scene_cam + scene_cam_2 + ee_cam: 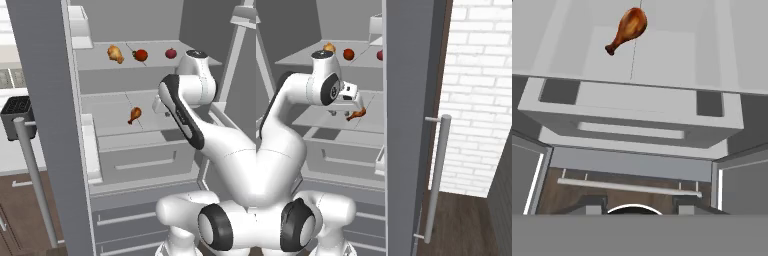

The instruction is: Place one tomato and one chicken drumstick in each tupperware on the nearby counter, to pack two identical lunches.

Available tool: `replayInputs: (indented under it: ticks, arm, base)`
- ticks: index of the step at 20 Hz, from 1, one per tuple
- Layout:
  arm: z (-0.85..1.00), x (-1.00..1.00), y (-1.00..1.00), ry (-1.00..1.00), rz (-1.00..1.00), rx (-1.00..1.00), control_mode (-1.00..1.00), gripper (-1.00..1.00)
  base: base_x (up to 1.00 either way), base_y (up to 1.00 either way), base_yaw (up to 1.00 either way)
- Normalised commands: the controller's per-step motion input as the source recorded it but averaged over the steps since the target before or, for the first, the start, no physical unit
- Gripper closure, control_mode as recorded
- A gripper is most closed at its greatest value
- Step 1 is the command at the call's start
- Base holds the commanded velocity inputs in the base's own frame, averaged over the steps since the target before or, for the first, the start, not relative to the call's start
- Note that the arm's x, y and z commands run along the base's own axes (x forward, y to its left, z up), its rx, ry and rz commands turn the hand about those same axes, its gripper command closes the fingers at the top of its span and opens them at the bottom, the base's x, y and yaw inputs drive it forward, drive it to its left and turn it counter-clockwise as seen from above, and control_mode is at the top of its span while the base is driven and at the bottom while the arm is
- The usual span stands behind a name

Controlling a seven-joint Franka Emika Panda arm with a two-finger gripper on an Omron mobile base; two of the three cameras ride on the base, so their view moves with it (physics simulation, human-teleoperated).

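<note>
The white arm rises from its base, bends at a dark-banded elbow and reaches forward into the open fridge, its wrist level with the middle shelf (107, 112). The pincer (345, 111) hangs at the front of that shelf, pointing down. From the hand's own camera the two dark fingertips (594, 204) stand well apart, so the pincer is spread with nothing between them, touching nothing.

A brown, glossy chicken drumstick (134, 115) lies alone on the middle shelf, fat end toward the back, thin bone end toward the front, just beyond the pincer.

On the upper shelf (150, 62) a paler golden drumstick (115, 54) sits at the left, a bright red tomato (141, 55) with a green stem beside it, and a darker crimson tomato (171, 53) farther right, each apart from the next.

The shelves are smooth, flat, pale grey slabs; below them is a boxy grey drawer (145, 160) with a long bar handle. The fridge doors (406, 125) are plain matte grey, each with a round metal bar handle (436, 175). A white brick wall (481, 100) stands to the right, and dark wood flooring (466, 225) shows below.
</note>
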Motion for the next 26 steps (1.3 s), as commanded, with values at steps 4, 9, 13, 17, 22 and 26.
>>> replayInputs:
  ticks: [4,9,13,17,22,26]
  arm:
    - [-0.07,0.02,0.27,-0.01,-0.02,-0.01,-1.0,-1.0]
    - [-0.61,0.51,0.9,-0.16,-0.19,-0.02,-1.0,-1.0]
    - [-0.25,0.6,0.37,-0.13,-0.22,0.01,-1.0,-1.0]
    - [-0.05,0.54,-0.06,-0.01,-0.06,0.0,-1.0,-1.0]
    - [-0.24,0.45,-0.02,0.0,0.0,0.0,-1.0,-1.0]
    - [-0.22,0.44,0.0,0.0,0.0,0.0,-1.0,-1.0]
  base:
    - [0.0,0.0,0.0]
    - [0.0,0.0,0.0]
    - [0.0,0.0,0.0]
    - [0.0,0.0,0.0]
    - [0.0,0.0,0.0]
    - [0.0,0.0,0.0]
